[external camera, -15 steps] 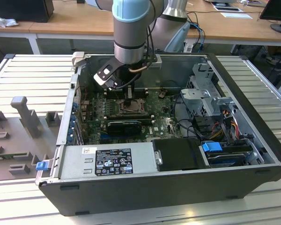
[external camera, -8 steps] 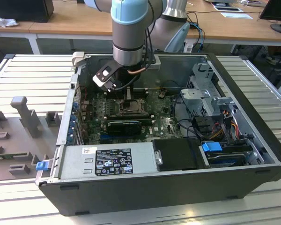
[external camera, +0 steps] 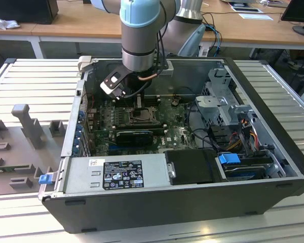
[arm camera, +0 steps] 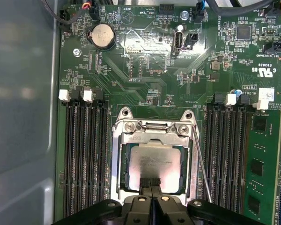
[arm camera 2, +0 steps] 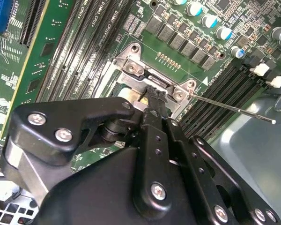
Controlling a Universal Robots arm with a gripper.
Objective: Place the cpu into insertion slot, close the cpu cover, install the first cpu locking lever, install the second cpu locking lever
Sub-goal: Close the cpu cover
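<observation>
Green motherboard (arm camera: pixel 145 89) bearing the silver-rimmed insertion slot (arm camera: pixel 115 159). The cpu cover (arm camera: pixel 154 138), a thin metal frame, lies flat, framing the pale square cpu (arm camera: pixel 154 161) seated within. The gripper (arm camera: pixel 150 183), fingers pressed together, hangs over the cpu's edge.

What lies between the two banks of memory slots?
In the first wrist view, the socket holding the chip, with the gripper at its edge.
</observation>
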